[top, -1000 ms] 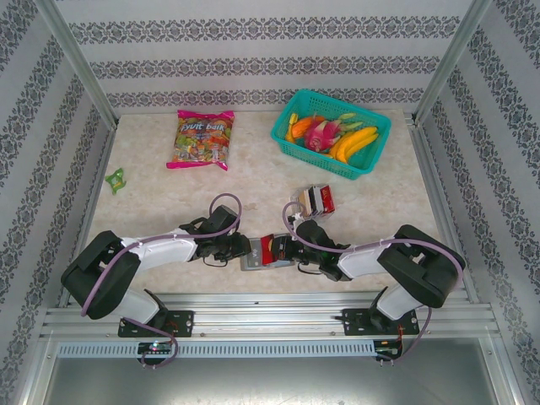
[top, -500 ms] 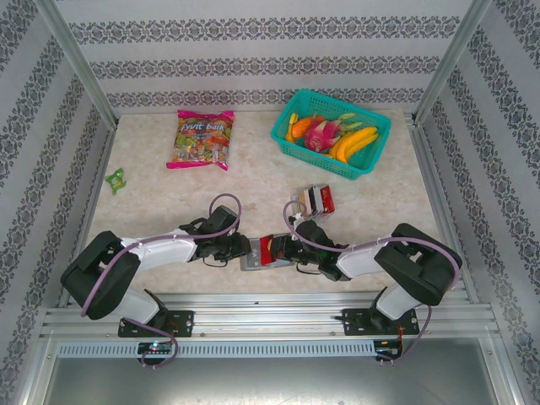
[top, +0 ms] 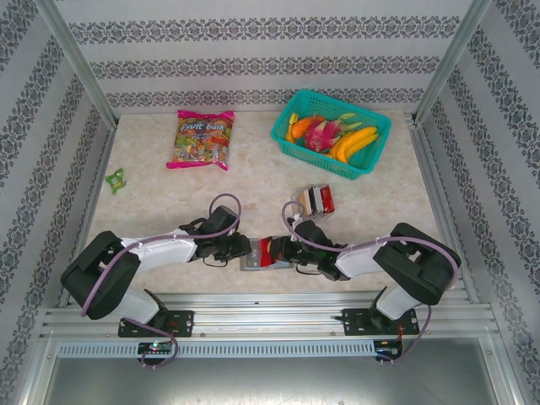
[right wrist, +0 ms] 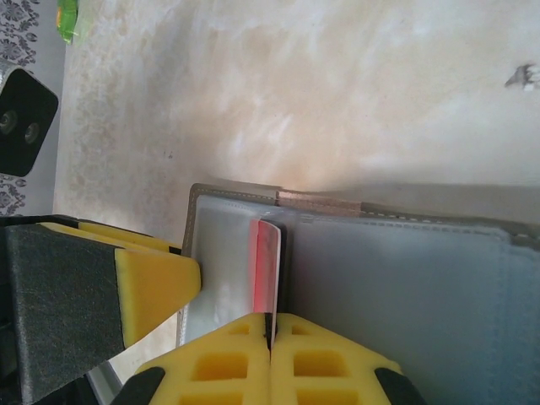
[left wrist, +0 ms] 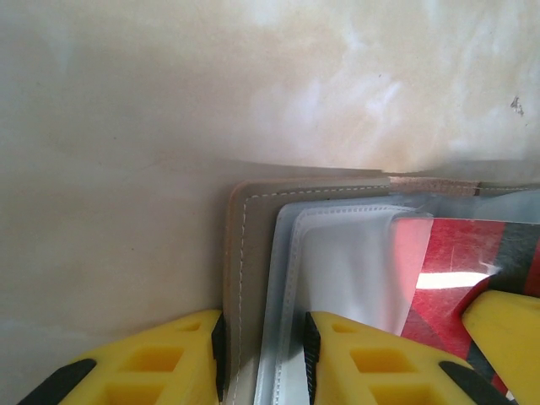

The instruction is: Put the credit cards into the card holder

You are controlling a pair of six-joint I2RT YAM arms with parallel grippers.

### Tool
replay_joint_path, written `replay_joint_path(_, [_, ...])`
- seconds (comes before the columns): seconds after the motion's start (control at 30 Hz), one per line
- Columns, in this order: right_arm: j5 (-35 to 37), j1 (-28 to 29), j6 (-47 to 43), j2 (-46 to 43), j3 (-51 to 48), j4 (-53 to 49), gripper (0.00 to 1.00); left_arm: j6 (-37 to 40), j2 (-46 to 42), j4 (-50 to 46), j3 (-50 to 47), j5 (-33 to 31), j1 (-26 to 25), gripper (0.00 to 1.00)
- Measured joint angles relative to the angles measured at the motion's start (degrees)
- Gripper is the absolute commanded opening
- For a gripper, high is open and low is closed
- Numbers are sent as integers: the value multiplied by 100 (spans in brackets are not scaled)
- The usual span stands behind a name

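Left jaws, low over the table [top: 253, 181] near its front edge, pinched one edge of the open card holder [left wrist: 251, 270]; right jaws were closed on a red card [right wrist: 267, 270] partly inside its clear sleeve [left wrist: 337, 261]; the other credit cards [top: 316, 200] lay apart behind

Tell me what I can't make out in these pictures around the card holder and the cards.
Top view: card holder half covered by the left arm and right arm; loose cards too small to count.
Left wrist view: red card blurred behind the clear sleeve and glare, cut off by the right edge.
Right wrist view: red card edge-on in the right fingers, face hidden.
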Motion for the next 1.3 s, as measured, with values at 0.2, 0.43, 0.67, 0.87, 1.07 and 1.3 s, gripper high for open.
replay_joint_path(0.2, [-46,-37,-114,11,2,15,0,2,0,0,-2,0,0,32])
replay_joint_path(0.43, [-48,-74,-315,9,2,39,0,2,0,9,-11,0,0,32])
replay_joint_path(0.67, [-26,-63,-356,22,2,52,0,0,0,44,-28,0,0,32])
replay_joint_path(0.87, [90,4,-149,195,-39,321,0,-87,-55,162,-120,-2,0,32])
replay_joint_path(1.07, [286,46,-120,0,-157,382,0,-127,-109,267,-203,0,0,32])
replay_joint_path(1.3, [496,129,-118,31,-133,402,0,-131,-109,295,-214,24,0,32])
